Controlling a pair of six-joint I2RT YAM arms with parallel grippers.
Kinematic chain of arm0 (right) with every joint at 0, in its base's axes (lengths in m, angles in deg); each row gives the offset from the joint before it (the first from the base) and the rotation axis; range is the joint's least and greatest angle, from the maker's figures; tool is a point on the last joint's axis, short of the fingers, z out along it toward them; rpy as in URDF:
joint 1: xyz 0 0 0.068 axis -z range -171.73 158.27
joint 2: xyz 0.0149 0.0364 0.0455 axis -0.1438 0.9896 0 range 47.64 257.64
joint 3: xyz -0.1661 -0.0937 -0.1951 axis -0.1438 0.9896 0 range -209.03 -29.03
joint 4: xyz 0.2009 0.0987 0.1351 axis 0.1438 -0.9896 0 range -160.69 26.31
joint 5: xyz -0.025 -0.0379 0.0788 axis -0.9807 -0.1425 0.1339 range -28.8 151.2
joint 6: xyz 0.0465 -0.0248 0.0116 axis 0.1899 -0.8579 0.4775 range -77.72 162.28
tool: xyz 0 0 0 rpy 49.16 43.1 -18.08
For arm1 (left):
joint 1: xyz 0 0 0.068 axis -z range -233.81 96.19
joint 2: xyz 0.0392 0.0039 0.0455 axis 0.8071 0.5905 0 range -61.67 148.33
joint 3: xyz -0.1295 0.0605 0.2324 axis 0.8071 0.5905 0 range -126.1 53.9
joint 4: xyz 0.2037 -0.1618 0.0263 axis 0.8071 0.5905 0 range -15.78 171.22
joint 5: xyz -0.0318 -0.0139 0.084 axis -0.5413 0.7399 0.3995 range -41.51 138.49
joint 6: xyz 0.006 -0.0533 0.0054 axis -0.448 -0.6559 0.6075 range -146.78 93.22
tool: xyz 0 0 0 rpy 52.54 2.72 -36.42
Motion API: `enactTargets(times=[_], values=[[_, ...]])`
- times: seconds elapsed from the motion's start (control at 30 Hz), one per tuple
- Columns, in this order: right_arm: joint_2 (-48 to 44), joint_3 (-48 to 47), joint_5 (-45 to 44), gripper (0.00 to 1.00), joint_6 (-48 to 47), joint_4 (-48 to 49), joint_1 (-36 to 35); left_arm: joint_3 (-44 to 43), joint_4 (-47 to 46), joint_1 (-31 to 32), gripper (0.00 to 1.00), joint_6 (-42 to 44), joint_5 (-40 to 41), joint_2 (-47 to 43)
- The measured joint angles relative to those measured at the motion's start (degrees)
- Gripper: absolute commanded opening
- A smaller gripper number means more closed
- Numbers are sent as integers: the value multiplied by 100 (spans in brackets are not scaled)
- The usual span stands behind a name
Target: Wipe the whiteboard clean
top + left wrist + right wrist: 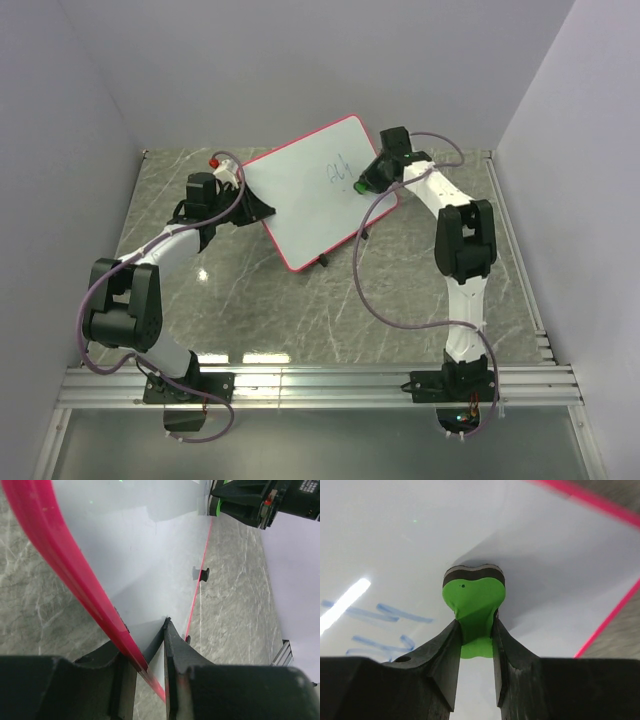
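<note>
Where is the whiteboard (pixel 310 200), and what holds it? (Reader)

Mid-table, tilted above the marble tabletop (pixel 250 310). My left gripper (pixel 145 645) is closed narrow on the pink-red rim (pixel 65 565) of the edge nearest that arm, with one finger on each face. Whether the near long edge, the one with the black clips (pixel 201 573), rests on the marble, I cannot tell. (Operator)

And the other tool? (Reader)

My right gripper (pixel 475 630) pinches a green eraser (pixel 475 587) at its waist. Its dark felt face lies against the white surface, just beside the blue writing (pixel 375 615), which is not yet wiped. (Operator)

How do you expect the board to handle? (Reader)

I judge it a light, stiff sheet with a slick face. Held at one edge only, it acts as a lever, so pressure from the eraser could pivot it in the jaws or let the smooth rim slide out. The rim is the sensible place to hold, with the fingers set well in, away from the marks. Strokes should be light and run toward the held edge rather than away from it. (Operator)

Describe the arms' pose. (Reader)

The left arm reaches forward and inward, low, with its wrist turned so the jaws straddle the rim. The right arm has its elbow raised, its forearm angled inward over the board's far corner, and its wrist pitched down onto the surface. (Operator)
</note>
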State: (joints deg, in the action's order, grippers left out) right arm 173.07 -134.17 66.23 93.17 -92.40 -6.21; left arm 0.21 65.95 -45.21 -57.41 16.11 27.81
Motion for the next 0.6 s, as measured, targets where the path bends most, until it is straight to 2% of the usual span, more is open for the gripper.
enactTargets(times=[0.3, 0.5, 0.6], values=[[-243, -111, 431, 0, 514, 90, -907, 0, 83, -44, 0, 0, 33, -2], [-129, -345, 756, 0, 656, -61, -857, 9, 96, -59, 0, 0, 31, -2], [258, -1071, 981, 0, 699, -358, -769, 9, 50, -50, 0, -2, 39, -2]])
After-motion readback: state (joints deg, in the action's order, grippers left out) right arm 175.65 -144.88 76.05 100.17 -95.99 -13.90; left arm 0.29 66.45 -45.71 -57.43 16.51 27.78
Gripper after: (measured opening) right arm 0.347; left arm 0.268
